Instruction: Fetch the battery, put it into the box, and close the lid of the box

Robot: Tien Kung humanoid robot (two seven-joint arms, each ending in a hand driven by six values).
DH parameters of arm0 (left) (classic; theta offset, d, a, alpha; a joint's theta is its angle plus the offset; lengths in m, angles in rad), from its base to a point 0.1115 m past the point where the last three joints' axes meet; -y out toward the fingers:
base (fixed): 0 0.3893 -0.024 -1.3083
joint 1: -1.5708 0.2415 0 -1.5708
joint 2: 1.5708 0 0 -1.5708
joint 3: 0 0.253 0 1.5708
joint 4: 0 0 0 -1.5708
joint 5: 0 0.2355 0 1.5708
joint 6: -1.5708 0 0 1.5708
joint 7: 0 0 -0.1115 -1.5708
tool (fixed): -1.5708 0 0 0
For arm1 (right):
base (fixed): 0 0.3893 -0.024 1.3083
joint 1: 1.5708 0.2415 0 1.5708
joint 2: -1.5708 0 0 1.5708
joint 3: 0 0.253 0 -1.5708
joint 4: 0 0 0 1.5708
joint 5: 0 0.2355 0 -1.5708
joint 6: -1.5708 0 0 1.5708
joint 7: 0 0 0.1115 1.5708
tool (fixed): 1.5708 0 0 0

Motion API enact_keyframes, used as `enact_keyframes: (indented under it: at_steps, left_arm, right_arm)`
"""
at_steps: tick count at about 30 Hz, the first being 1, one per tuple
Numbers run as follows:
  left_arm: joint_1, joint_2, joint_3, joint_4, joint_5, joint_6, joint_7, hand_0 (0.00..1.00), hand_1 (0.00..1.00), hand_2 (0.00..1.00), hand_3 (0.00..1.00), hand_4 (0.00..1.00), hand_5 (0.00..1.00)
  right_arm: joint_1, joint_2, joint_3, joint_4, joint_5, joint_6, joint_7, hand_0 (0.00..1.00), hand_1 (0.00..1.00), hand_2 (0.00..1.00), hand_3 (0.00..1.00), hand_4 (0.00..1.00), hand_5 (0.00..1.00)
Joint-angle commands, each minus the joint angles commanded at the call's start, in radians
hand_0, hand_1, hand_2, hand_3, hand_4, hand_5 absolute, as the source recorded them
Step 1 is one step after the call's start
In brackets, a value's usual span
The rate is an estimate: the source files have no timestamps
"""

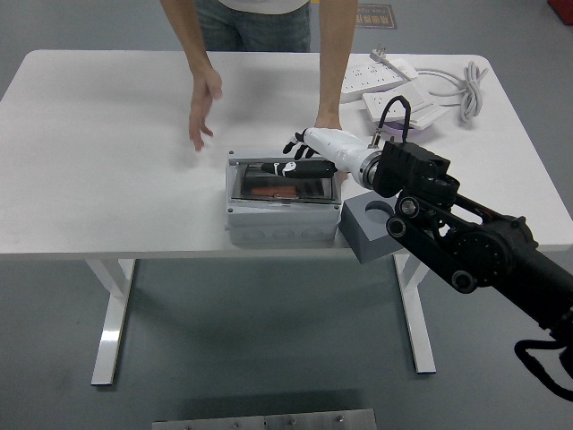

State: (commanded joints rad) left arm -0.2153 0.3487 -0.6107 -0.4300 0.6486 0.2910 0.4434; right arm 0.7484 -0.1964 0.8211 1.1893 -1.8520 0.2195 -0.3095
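Your right hand (300,148), white-shelled with black fingers, reaches in from the right over the far right part of the light grey plastic box (283,202) that sits near the table's front edge. Its fingers are partly open and hold a black object just above the clear lid (282,182), which lies flat and closed on the box. Through that lid you can see the black battery with its orange band (279,189) lying inside the box, lengthwise from left to right.

Just beside the box on its right stands a grey foam block with a round hollow (370,226), at the table's near edge and under your black forearm.

Across the white table (98,170), a person stands at the far side. One hand (203,112) is lifted clear of the box, open, hanging over the bare tabletop to the box's far left. The other hand (328,124) is down by the box's far right corner, mostly hidden behind your wrist.

At the far right lie white power strips with a coiled white cable (421,85).
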Motion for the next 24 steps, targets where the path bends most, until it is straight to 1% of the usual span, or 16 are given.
enact_keyframes:
  at_steps: [2, 3, 5, 8, 10, 14, 16, 17, 18, 19, 21, 24]
  left_arm:
    - [0.0, 0.0, 0.001, 0.0, -0.001, 0.0, -0.001, 0.622, 0.687, 0.584, 0.594, 0.592, 0.014]
    - [0.0, 0.0, 0.001, 0.0, -0.002, 0.0, -0.001, 0.621, 0.685, 0.584, 0.594, 0.592, 0.015]
    - [0.001, 0.0, 0.002, 0.0, -0.004, 0.001, -0.002, 0.621, 0.685, 0.584, 0.594, 0.592, 0.015]
    - [0.003, -0.001, 0.003, 0.0, -0.006, 0.001, -0.002, 0.621, 0.685, 0.584, 0.594, 0.592, 0.015]
    - [0.005, -0.002, 0.004, 0.0, -0.008, 0.002, -0.002, 0.62, 0.686, 0.584, 0.595, 0.592, 0.014]
    - [0.008, -0.003, 0.005, 0.0, -0.011, 0.002, -0.003, 0.62, 0.686, 0.584, 0.595, 0.592, 0.014]
    - [0.009, -0.004, 0.006, 0.0, -0.013, 0.002, -0.004, 0.621, 0.684, 0.583, 0.594, 0.592, 0.014]
    - [0.009, -0.005, 0.007, 0.0, -0.014, 0.002, -0.004, 0.621, 0.684, 0.583, 0.594, 0.592, 0.014]
    - [0.01, -0.005, 0.007, 0.0, -0.015, 0.003, -0.005, 0.621, 0.684, 0.583, 0.594, 0.592, 0.014]
    - [0.01, -0.006, 0.007, 0.0, -0.015, 0.002, -0.005, 0.621, 0.684, 0.583, 0.594, 0.592, 0.014]
    - [0.011, -0.007, 0.008, 0.0, -0.015, 0.002, -0.005, 0.621, 0.682, 0.583, 0.594, 0.591, 0.013]
    - [0.011, -0.007, 0.007, 0.0, -0.015, 0.002, -0.005, 0.621, 0.682, 0.583, 0.594, 0.591, 0.013]
  right_arm:
    - [-0.007, -0.011, 0.037, 0.016, -0.011, 0.023, -0.013, 0.753, 0.696, 0.722, 0.769, 0.97, 0.998]
    - [-0.011, -0.016, 0.054, 0.023, -0.016, 0.031, -0.015, 0.738, 0.693, 0.722, 0.768, 0.97, 0.998]
    - [-0.022, -0.027, 0.092, 0.036, -0.027, 0.039, -0.012, 0.738, 0.693, 0.722, 0.768, 0.97, 0.998]
    - [-0.044, -0.044, 0.152, 0.054, -0.044, 0.035, 0.012, 0.738, 0.693, 0.722, 0.768, 0.97, 0.998]
    - [-0.063, -0.053, 0.198, 0.063, -0.055, 0.02, 0.039, 0.72, 0.69, 0.722, 0.761, 0.97, 0.998]
    - [-0.103, -0.063, 0.289, 0.069, -0.07, -0.04, 0.106, 0.72, 0.69, 0.722, 0.761, 0.97, 0.998]
    - [-0.128, -0.063, 0.346, 0.065, -0.064, -0.088, 0.155, 0.722, 0.682, 0.715, 0.743, 0.971, 0.998]
    - [-0.133, -0.062, 0.361, 0.063, -0.06, -0.101, 0.167, 0.722, 0.682, 0.715, 0.743, 0.971, 0.998]
    - [-0.145, -0.06, 0.392, 0.059, -0.049, -0.128, 0.193, 0.722, 0.682, 0.715, 0.743, 0.971, 0.998]
    - [-0.152, -0.057, 0.409, 0.056, -0.037, -0.143, 0.208, 0.722, 0.682, 0.715, 0.743, 0.971, 0.998]
    - [-0.175, -0.045, 0.461, 0.041, 0.008, -0.189, 0.254, 0.721, 0.677, 0.701, 0.727, 0.974, 0.998]
    - [-0.202, -0.028, 0.526, 0.015, 0.08, -0.243, 0.315, 0.721, 0.677, 0.701, 0.727, 0.974, 0.998]
